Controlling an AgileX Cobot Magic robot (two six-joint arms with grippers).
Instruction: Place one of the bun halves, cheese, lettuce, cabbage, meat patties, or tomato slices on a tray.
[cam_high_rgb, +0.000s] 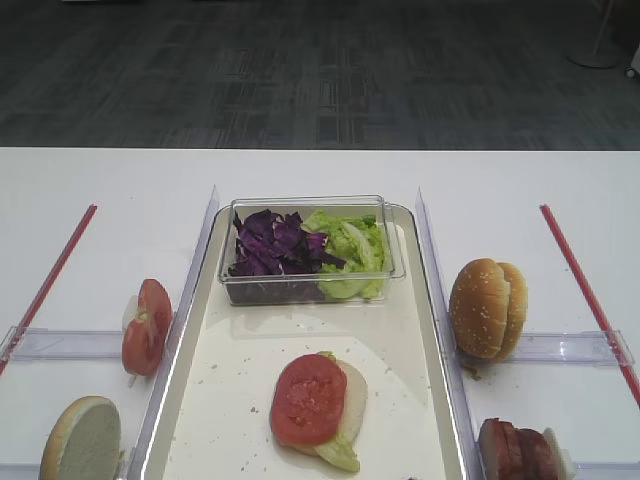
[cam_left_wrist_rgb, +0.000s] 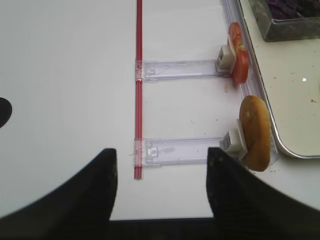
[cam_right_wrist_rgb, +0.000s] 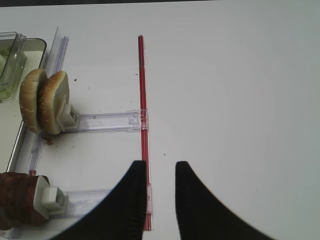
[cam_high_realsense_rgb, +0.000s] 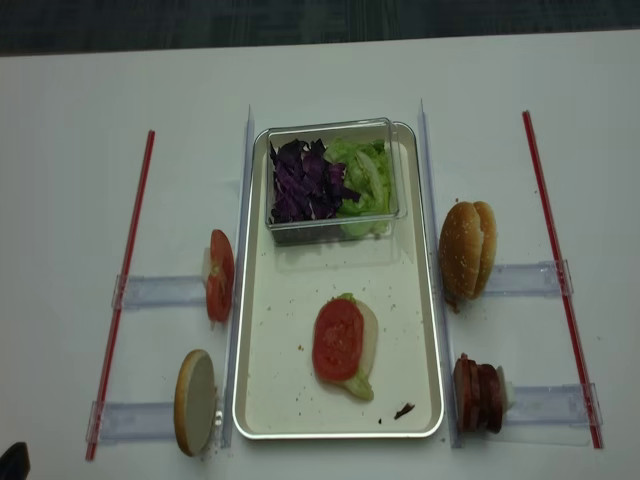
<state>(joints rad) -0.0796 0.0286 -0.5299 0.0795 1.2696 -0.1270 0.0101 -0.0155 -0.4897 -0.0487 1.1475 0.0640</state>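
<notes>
Both my hands hang empty with fingers apart: left hand (cam_left_wrist_rgb: 162, 187), right hand (cam_right_wrist_rgb: 160, 197); a tomato slice (cam_high_realsense_rgb: 338, 338) already lies on the stack mid-tray (cam_high_realsense_rgb: 432, 330), toward its near edge; reaching in, I risk toppling it; only the tip of my left hand shows in the overhead views.

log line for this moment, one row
stack: tomato slice on lettuce and bun half in tray | left gripper: open, empty | right gripper: open, empty
</notes>
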